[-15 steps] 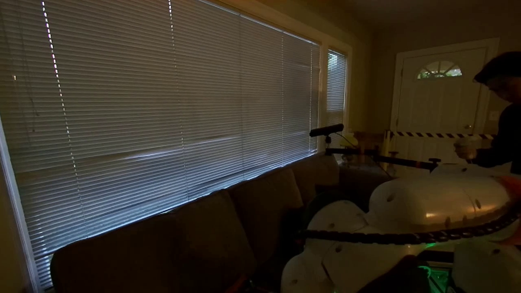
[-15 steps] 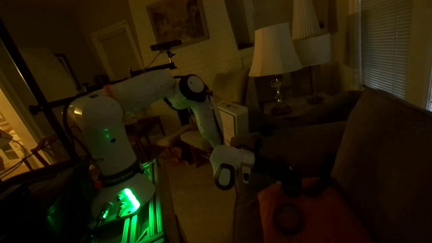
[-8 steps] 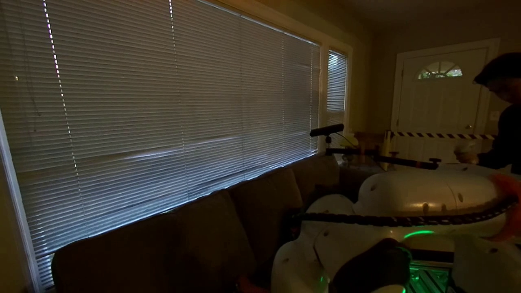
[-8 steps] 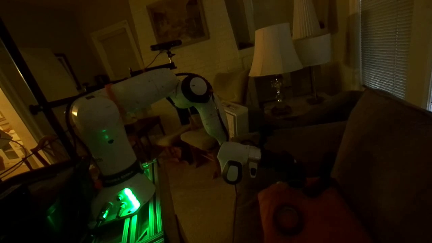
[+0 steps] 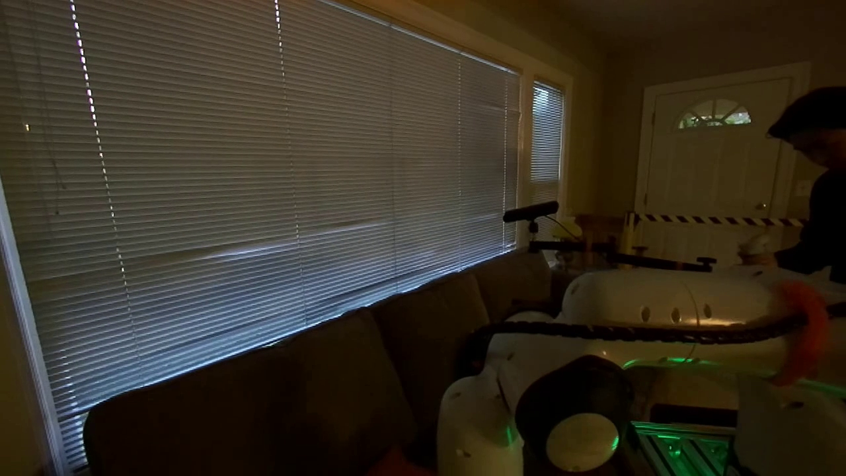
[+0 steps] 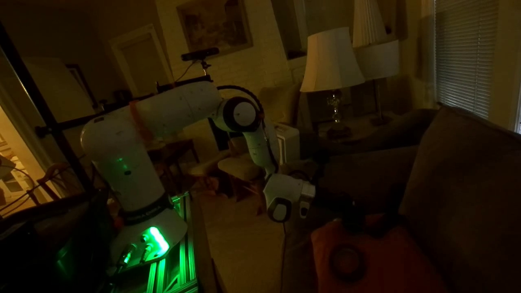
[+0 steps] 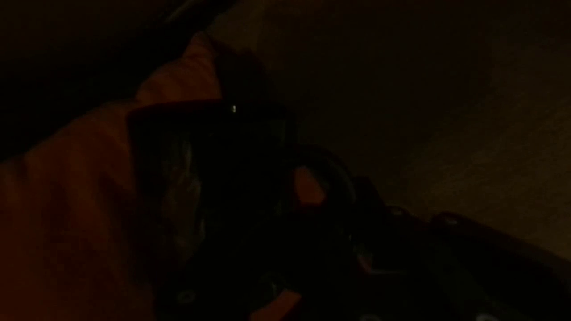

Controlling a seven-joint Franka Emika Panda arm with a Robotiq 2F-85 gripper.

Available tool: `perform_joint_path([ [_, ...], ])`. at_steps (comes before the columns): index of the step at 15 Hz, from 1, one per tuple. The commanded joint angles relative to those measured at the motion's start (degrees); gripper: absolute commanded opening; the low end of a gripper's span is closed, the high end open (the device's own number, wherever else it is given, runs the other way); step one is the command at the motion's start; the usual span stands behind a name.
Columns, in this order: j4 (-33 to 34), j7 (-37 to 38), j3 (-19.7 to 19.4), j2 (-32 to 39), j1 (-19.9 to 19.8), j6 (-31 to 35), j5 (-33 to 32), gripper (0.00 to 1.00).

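Dim sofa [image 6: 468,175] with orange cloth [image 6: 392,256], dark mug [image 7: 207,178] handle-first at the closed jaws, any hold unclear.

Brown sofa [image 6: 464,175], orange cloth [image 6: 390,260] on the seat, round dark thing [image 6: 335,266] on the cloth.
Cloth spread over near part of seat, backrest to its right, strip of seat showing along its left side; wrinkled in the wrist view, narrowing toward one end. Round dark thing lies flat at cloth's left side, middle reddish, dish or ring unclear. Dark cup-like thing [image 7: 178,187] at cloth's far edge, too dim to tell if resting on it.
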Motion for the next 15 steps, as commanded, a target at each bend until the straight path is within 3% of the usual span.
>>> perform_joint_path([
  [1, -3.32, 2.66, -0.45, -0.52, -1.38, 1.81, -3.43, 0.02],
  [6, -11.15, 6.35, -5.47, -3.31, 0.98, 1.26, -4.15, 0.02],
  [11, -17.14, 10.28, -10.60, -3.28, 4.68, 1.05, -0.68, 0.02],
  [15, -21.24, 7.60, -8.87, -5.07, 3.33, 0.42, 3.86, 0.02],
])
